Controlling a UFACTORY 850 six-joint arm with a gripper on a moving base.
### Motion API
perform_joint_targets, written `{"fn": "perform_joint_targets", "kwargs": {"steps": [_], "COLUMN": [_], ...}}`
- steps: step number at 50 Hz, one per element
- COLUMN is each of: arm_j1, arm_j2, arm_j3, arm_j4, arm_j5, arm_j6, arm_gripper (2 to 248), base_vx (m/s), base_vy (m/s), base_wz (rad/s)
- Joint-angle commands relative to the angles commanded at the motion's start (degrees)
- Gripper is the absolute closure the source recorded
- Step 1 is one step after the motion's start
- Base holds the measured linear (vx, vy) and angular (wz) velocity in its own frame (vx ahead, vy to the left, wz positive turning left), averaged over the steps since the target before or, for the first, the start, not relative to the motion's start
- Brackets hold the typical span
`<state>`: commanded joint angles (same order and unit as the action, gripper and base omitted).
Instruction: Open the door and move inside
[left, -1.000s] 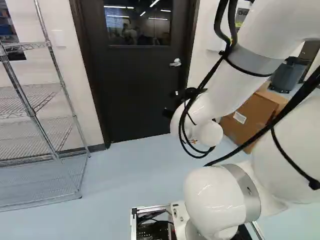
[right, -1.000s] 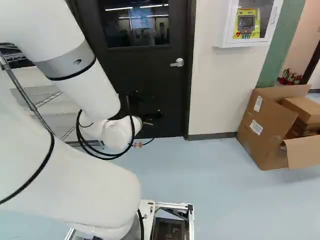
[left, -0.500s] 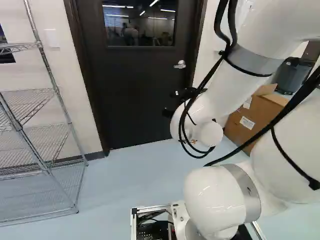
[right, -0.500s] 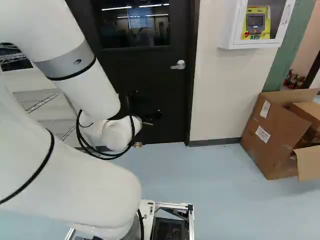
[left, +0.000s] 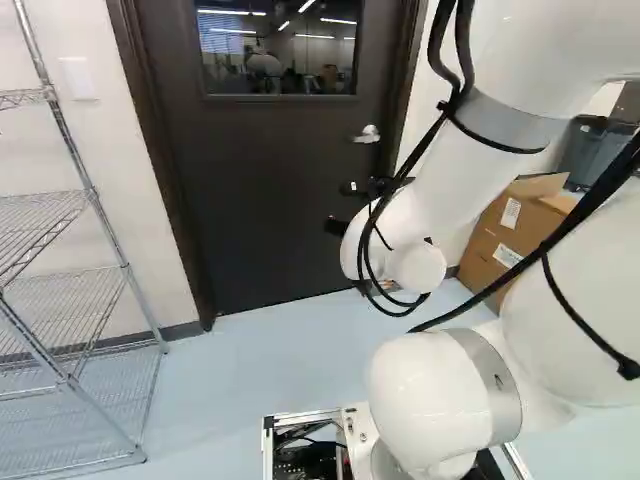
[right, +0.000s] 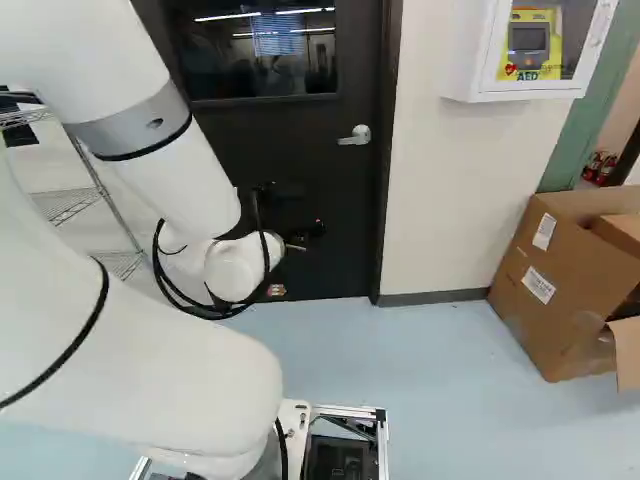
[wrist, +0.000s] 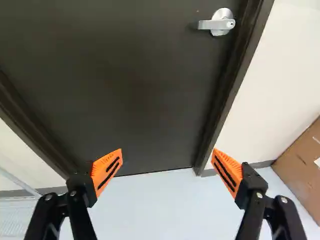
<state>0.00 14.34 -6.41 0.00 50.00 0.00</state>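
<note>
So the door (left: 270, 180) is at the far side of the scene, straight ahead of the white arm (left: 450, 185), and it's sitting shut in its dark frame (wrist: 235, 80). Plain dark slab, window (left: 280, 55) up top with ceiling lights showing in the glass. The silver lever handle (right: 356, 134) is on the door's right side, below window level, and it's sticking out toward the left.

As for the gripper (left: 340, 207), it's up in front of the door, lower than the handle and left of it. In the wrist view the two fingers are spread wide with the orange pads (wrist: 107, 169) well apart, and nothing's clamped between them. The handle is ahead of the gripper, over toward the door's right edge, and neither finger is touching it.

Rest of the room: wire shelving (left: 75, 270) on the left, a light switch plate (left: 79, 78) on the wall (right: 440, 190) between it and the door. On the right there's a white cabinet (right: 525, 91) on the wall with a yellow device (right: 531, 45) in it, and below that an open cardboard box (right: 560, 290) on the pale blue floor (right: 410, 350). Farther right, past a green post (right: 585, 130), there's some red stuff too small to make out.
</note>
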Motion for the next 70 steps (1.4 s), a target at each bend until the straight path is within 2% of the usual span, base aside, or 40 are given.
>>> {"fn": "perform_joint_targets", "kwargs": {"steps": [47, 70], "arm_j1": [0.0, 0.0], "arm_j2": [-0.7, -1.0], "arm_j3": [-0.6, -1.7], "arm_j4": [0.0, 0.0], "arm_j5": [0.0, 0.0], "arm_j6": [0.0, 0.0], "arm_gripper": [3, 3], "base_vx": [0.221, 0.019], "base_vy": [0.001, 0.000], "base_wz": [-0.024, -0.006]}}
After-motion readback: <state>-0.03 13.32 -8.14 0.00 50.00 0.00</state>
